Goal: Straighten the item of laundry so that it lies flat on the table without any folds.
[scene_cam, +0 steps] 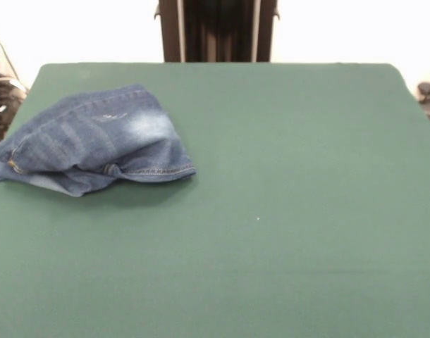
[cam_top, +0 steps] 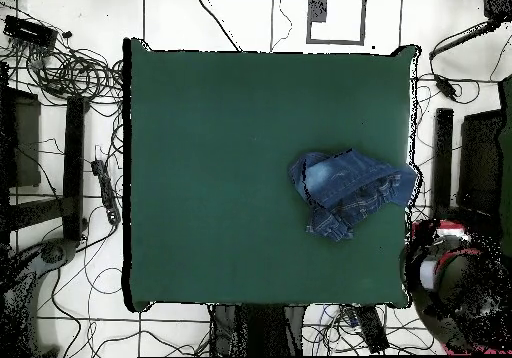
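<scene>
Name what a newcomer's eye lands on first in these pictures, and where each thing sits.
The crumpled blue jeans stand out first, bunched in a folded heap at one side edge of the table, partly hanging past it. Next comes the broad dark green tabletop itself. The gripper shows only in the overhead view.

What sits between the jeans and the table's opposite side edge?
Nothing: the table is bare cloth beyond the jeans, shown in both views.
</scene>
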### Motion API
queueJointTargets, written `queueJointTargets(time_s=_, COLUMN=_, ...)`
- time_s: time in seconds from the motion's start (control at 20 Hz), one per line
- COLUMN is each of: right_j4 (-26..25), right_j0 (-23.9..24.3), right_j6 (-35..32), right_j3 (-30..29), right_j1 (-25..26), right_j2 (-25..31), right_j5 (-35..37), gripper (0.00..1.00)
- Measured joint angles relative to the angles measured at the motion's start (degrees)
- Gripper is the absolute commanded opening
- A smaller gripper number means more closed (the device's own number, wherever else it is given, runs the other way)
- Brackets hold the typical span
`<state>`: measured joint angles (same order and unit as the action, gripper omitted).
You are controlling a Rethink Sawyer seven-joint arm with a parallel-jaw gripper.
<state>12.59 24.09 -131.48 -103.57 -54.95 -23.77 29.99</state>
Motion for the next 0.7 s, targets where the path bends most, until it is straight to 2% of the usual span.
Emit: queueJointTargets(time_s=0.7, right_j4=-0.5, right_j0=0.68, right_j6=0.0, right_j3=2.37, right_j1=0.14, right_j2=-1.74, right_j5=0.59, gripper=1.0)
